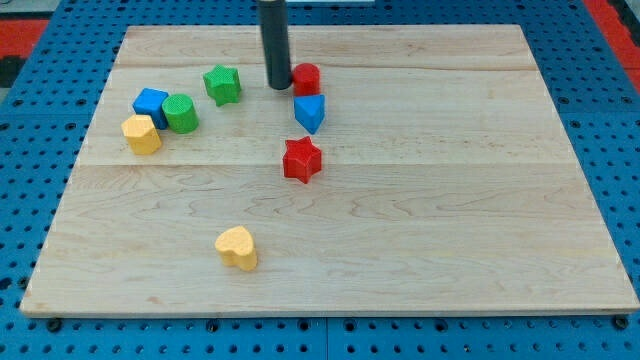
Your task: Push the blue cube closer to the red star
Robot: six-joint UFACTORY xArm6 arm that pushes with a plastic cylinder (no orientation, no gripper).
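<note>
Claw-wise, this arm doesn't have one, so nothing is wide, narrow or holding anything; it just ends in a straight dark rod, and my tip [277,86] sits on the tabletop [450,230] near the view's top, just left of a small red block [306,78] whose shape I can't quite make out, close enough that they look like they touch.

No containers anywhere, just loose blocks on a pale wooden board with visible grain and plank seams, sitting over a blue pegboard [30,120] full of holes.

The blue cube [151,105] is way over at the view's left, bunched up with a green cylinder [181,113] just to its right and a yellow block [141,134] just below it. All three are touching or nearly so. My tip is well apart from that cluster.

The red star [301,160] is roughly mid-board, below a blue wedge-ish block [310,113] that sits right under the red one. A green star [222,84] is between the cluster and my tip. A yellow heart [237,248] sits alone toward the view's bottom.

The blocks all look like matte, chunky plastic.
</note>
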